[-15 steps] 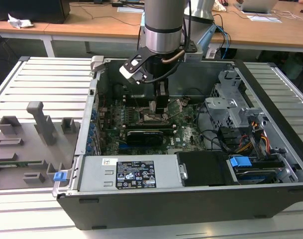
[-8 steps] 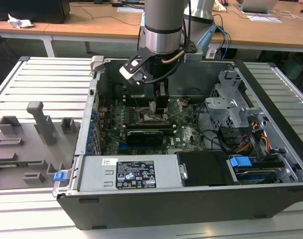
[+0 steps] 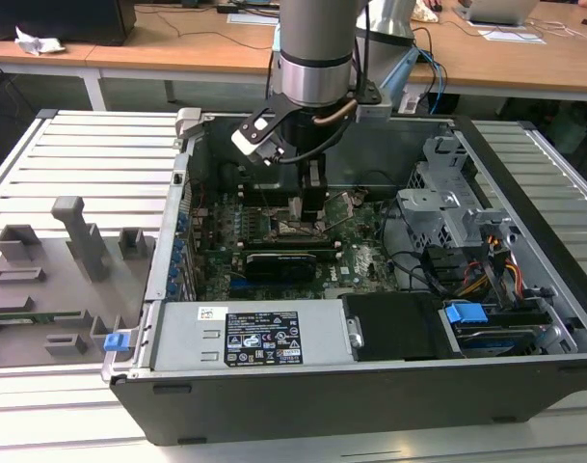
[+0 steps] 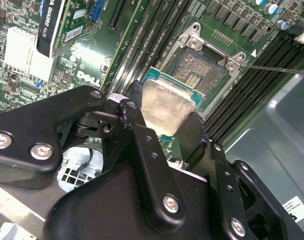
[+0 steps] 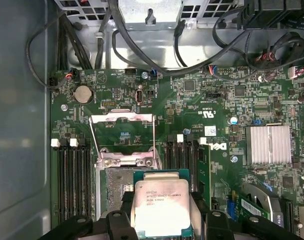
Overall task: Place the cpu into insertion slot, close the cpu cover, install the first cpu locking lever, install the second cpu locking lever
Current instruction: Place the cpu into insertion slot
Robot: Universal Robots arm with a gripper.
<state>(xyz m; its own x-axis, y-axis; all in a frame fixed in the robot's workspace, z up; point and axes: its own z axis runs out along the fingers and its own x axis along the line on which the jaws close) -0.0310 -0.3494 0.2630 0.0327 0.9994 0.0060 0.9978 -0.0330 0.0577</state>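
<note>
Pincer [image 4: 165, 114] holds cpu [image 5: 161, 207] over insertion slot [image 4: 201, 70]; cpu cover [image 5: 123, 118] seemingly raised.

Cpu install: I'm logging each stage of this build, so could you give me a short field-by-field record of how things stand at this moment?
gripper: shut on the cpu, fingers on two opposite edges
cpu: held metal top up, above the insertion slot and partly overlapping it, not seated
insertion slot: empty, contact grid exposed
cpu cover: swung open, folded back away from the slot
setting: green motherboard inside an open computer case
</note>
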